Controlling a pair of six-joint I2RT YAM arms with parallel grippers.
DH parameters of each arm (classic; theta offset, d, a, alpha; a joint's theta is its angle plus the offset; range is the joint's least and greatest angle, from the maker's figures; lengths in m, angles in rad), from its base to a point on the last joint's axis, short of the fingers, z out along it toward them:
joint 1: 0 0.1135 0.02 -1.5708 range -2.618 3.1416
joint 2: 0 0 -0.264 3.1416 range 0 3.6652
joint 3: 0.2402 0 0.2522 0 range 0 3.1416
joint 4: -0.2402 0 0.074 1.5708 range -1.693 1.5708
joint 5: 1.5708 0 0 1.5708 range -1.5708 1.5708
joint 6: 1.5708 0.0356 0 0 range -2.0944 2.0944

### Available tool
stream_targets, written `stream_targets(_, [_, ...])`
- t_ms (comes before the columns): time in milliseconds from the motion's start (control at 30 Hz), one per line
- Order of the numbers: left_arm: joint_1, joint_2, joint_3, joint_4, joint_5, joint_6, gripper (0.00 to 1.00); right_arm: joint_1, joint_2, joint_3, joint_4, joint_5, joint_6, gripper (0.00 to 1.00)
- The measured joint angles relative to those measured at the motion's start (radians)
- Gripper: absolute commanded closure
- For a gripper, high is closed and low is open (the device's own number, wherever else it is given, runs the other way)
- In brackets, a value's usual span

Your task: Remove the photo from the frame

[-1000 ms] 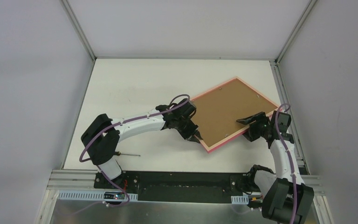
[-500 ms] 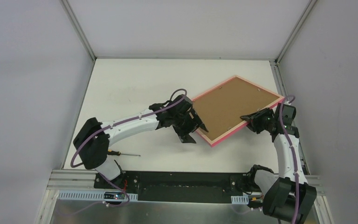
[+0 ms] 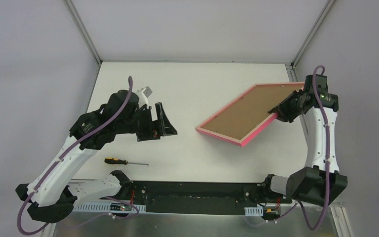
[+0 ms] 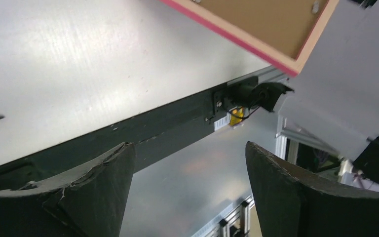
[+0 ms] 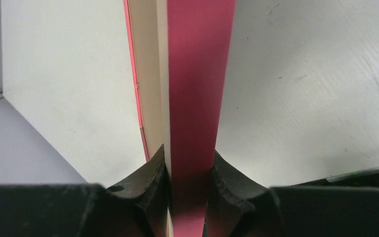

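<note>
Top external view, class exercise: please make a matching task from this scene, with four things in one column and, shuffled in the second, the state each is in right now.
Things:
1. the frame
2. screwdriver
3. left gripper
4. right gripper

States:
A. open, holding nothing
B. lying flat on the table
C. clamped on a pink edge
D. tilted, brown back toward the overhead camera

Pairs: 1-D, 2-B, 3-A, 4-C
</note>
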Motion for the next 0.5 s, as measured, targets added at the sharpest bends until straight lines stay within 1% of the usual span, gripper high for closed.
stream_targets(100, [0.0, -0.058, 0.017, -0.091, -0.015, 0.064, 0.18, 0.012, 0.076, 0.14, -0.109, 0.055, -0.034, 1.0])
stream_targets(200, [0.0, -0.062, 0.017, -0.155, -0.035, 0.112, 0.19, 0.039, 0.13, 0.248, -0.193, 0.117, -0.056, 1.0])
stream_targets(333, [0.0, -0.015, 0.048, -0.224, -0.055, 0.18, 0.19, 0.106, 0.168, 0.345, -0.255, 0.219, -0.069, 1.0])
stream_targets(367, [0.0, 0.003, 0.06, -0.23, -0.056, 0.196, 0.19, 0.136, 0.175, 0.366, -0.267, 0.264, -0.077, 1.0])
stream_targets(500, [0.0, 0.062, 0.105, -0.246, -0.057, 0.243, 0.19, 0.219, 0.196, 0.426, -0.273, 0.4, -0.114, 1.0])
